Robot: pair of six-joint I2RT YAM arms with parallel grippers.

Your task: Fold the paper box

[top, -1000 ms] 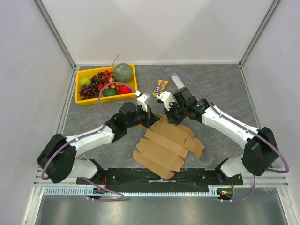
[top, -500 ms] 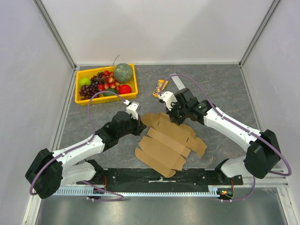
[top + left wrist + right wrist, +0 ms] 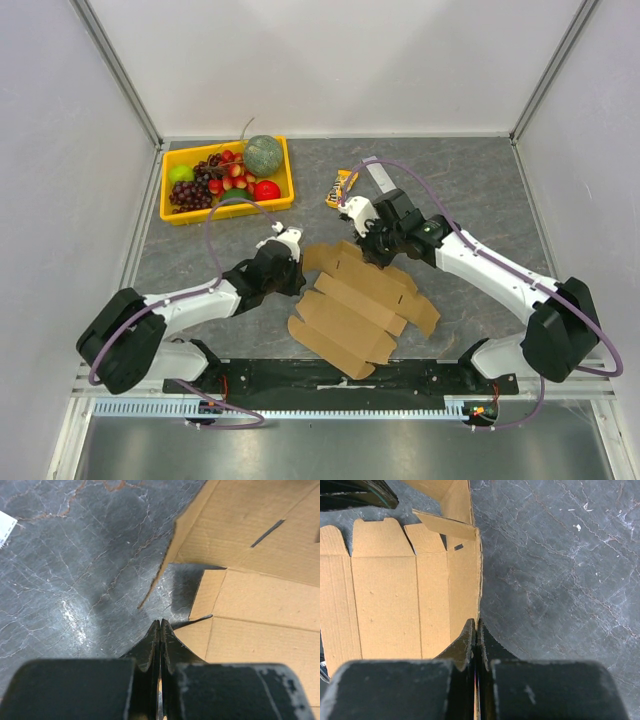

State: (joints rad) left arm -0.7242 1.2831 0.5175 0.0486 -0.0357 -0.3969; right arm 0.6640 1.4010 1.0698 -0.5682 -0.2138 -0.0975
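paper box (image 3: 355,305) lies flat and unfolded between the 2 grippers. Right gripper (image 3: 476,623): fingers closed over the box's far edge, looks like a pinch. Left gripper (image 3: 160,624): fingers pressed together, nothing held, tip just beside a left-side flap.

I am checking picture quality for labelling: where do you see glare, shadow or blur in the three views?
Top external: even light, sharp, soft shadows only. Left wrist: pale glare on the table, a dark shadow under the raised flap of the paper box, the left hand dark with little detail. Right wrist: no glare, sharp, the right hand dark too.
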